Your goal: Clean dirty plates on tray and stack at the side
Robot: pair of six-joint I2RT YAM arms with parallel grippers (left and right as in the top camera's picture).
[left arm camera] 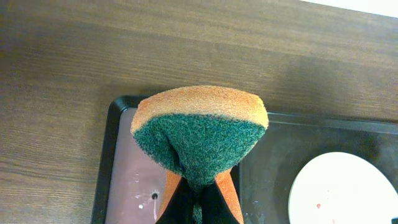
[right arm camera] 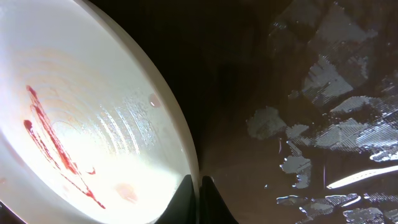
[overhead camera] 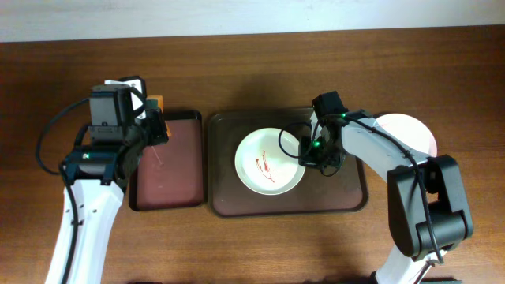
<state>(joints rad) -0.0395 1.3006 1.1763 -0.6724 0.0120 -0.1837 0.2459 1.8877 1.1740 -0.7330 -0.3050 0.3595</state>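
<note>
On tray (overhead camera: 237,201), centre: plate (overhead camera: 264,162), red streaks across its face. Right end effector (overhead camera: 309,154) is pinched on that plate's right rim. Right of the tray, on table (overhead camera: 237,79): second plate (overhead camera: 410,130), white, partly under the right arm. Left end effector (overhead camera: 156,118) clamps sponge (left arm camera: 199,130), green face outward, above small tray (overhead camera: 170,185).

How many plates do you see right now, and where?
2. A smeared plate on the dark tray; a white plate on the table right of it, partly behind the right arm. More may be stacked underneath.
</note>
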